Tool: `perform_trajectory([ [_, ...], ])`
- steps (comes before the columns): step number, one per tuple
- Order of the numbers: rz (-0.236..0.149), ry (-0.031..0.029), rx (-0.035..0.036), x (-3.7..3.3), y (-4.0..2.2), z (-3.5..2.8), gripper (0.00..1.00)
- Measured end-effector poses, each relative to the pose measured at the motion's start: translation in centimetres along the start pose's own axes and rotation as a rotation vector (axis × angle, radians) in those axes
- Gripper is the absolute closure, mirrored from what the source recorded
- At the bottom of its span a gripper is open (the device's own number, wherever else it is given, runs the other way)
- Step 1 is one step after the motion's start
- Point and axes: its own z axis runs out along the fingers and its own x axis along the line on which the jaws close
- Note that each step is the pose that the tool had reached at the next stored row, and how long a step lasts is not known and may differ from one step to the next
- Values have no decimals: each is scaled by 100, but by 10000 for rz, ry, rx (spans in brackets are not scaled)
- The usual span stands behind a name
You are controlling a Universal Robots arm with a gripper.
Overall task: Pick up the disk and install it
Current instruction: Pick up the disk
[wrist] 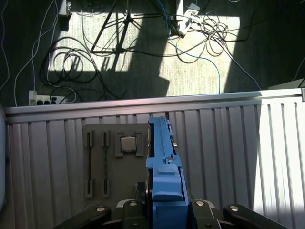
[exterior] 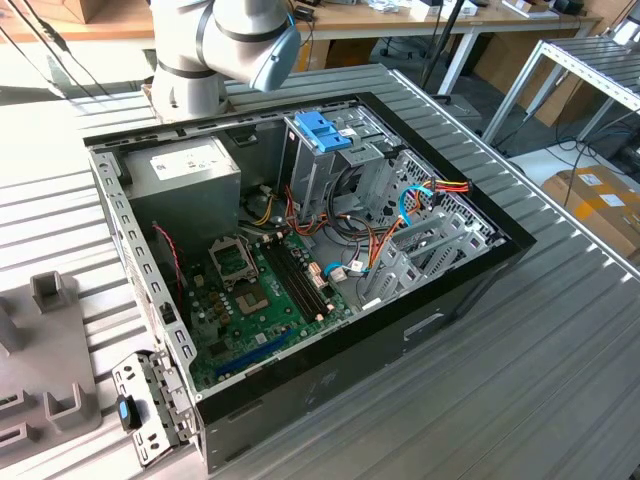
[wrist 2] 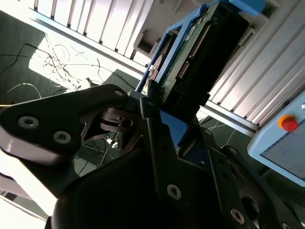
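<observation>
Between the fingers of the pincer (wrist: 164, 206) sits the disk (wrist: 161, 152), and I read the grip as closed on it. In both wrist views the dark fingers (wrist 2: 151, 129) press against its blue side rails with no gap that I can see.

I get the drive edge-on in the first wrist view, as a narrow blue strip running away from the pincer. In the second wrist view its green circuit board (wrist 2: 183, 62) and a row of connector pins face the camera.

Behind the disk in the first wrist view lies the ribbed metal worktop (wrist: 228, 143). On it is a grey holder tray (wrist: 102, 157) with a square processor (wrist: 127, 143) seated in one pocket beside two long narrow slots. Past the worktop's edge, loose cables (wrist: 71, 62) lie on the sunlit floor.

A pendant's red button (wrist 2: 289, 123) shows in the second wrist view.

Upper middle of the exterior view, the arm (exterior: 220, 45) stands behind the open computer case (exterior: 400, 340). A bare blue bracket (exterior: 322, 130) tops the drive cage, the grey power supply (exterior: 185, 165) fills the case's upper left corner, and the motherboard (exterior: 260, 300) lies below it.
</observation>
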Motion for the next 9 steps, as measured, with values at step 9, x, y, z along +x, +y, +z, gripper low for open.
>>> perform_trajectory([
  [9,1,3,-9,78,-59,-9,63],
])
